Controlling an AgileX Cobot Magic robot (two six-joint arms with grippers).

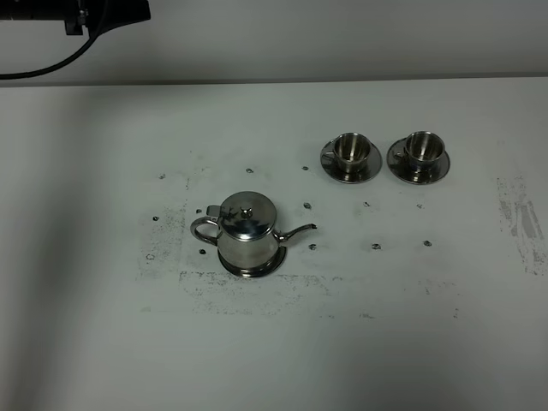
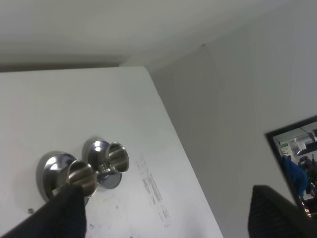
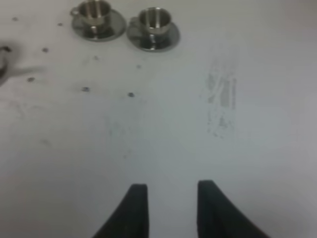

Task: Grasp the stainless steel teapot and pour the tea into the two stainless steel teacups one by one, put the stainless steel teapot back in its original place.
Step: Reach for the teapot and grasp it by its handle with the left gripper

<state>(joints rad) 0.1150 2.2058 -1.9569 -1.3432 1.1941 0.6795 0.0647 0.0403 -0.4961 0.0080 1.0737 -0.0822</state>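
White table [image 1: 385, 342]: teapot [image 1: 247, 231] well clear of edges; left jaws apart, right jaws slightly apart.

I see a shiny, squat stainless steel teapot [image 1: 247, 227] with a domed, knobbed lid. It stands upright on a round, flat steel saucer [image 1: 249, 272], a little left of the middle of the white table [image 1: 86, 342]. Its looped handle points left and its thin curved spout points right. Farther off and to the right, two small shiny steel cups sit side by side, each on its own round saucer: the left teacup [image 1: 350, 147] and the right teacup [image 1: 422, 146]. Grey scuffs and dark specks mark the table around the teapot. A black robot arm with a cable shows at the far left corner.
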